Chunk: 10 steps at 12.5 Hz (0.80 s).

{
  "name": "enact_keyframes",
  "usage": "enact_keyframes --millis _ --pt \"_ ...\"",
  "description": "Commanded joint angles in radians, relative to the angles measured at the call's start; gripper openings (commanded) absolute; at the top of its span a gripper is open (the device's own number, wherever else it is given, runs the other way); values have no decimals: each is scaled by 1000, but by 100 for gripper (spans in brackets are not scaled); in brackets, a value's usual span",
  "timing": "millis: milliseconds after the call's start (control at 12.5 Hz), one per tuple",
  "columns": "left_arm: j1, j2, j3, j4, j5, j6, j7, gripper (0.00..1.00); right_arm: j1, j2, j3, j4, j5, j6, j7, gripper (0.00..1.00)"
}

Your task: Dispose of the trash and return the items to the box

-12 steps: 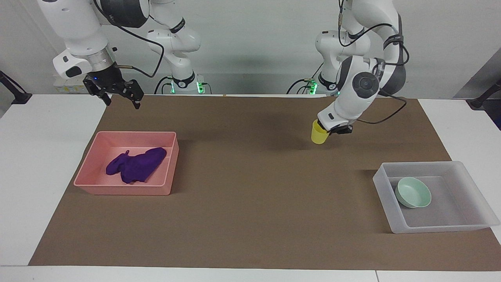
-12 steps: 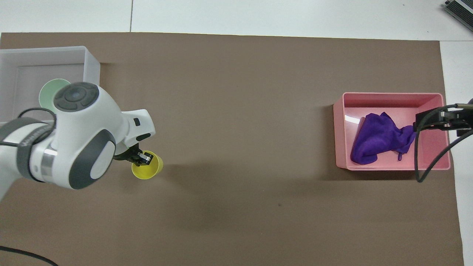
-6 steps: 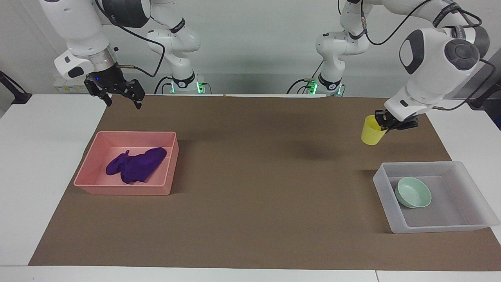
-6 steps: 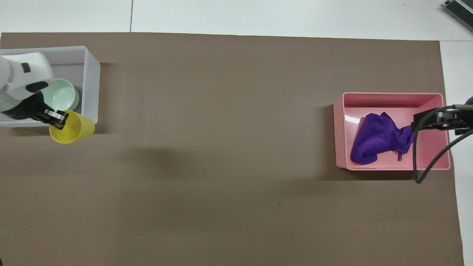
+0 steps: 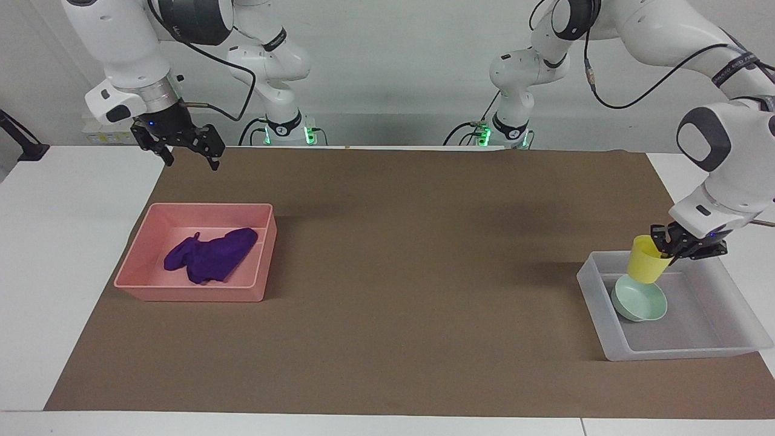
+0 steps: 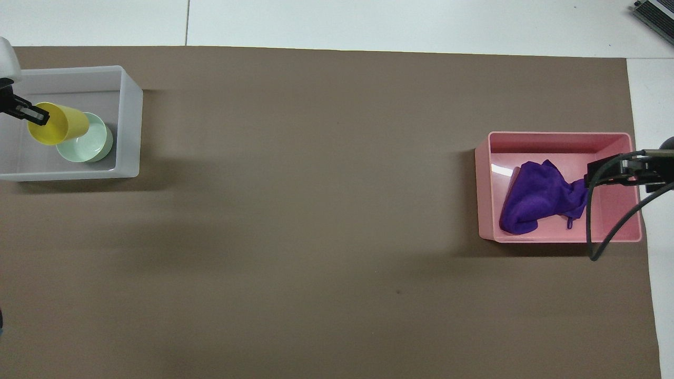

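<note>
My left gripper point(image 5: 669, 245) is shut on the rim of the yellow cup point(image 5: 646, 260) and holds it tilted in the air over the translucent box point(image 5: 672, 350). The cup hangs just above the mint-green bowl point(image 5: 642, 301), which sits in the box. In the overhead view the cup point(image 6: 58, 123) overlaps the bowl point(image 6: 89, 145) inside the box point(image 6: 129, 121), with the left gripper point(image 6: 31, 113) at the cup's rim. The purple rag point(image 5: 212, 254) lies in the pink tray point(image 5: 187, 293). My right gripper point(image 5: 189, 158) is open and empty, raised by the tray's robot-side edge.
A brown mat point(image 5: 393, 272) covers most of the white table. The pink tray point(image 6: 558, 139) stands toward the right arm's end and the box toward the left arm's end. The right arm's cable point(image 6: 611, 231) hangs over the pink tray.
My left arm has carried the yellow cup from the mat's middle to over the box, now just above the bowl. The right gripper has barely moved.
</note>
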Motion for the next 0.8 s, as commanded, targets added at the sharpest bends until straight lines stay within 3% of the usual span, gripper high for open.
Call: enact_keyframes --millis 0,321,722 --pt "3 56 -10 36 47 20 37 0 -13 -23 2 -36 13 17 -22 100" --pt "62 106 -12 22 50 13 51 0 -16 -24 2 -36 13 8 -22 100" --pt "59 110 -12 -16 41 10 53 0 -22 -23 -1 -35 13 22 -23 100"
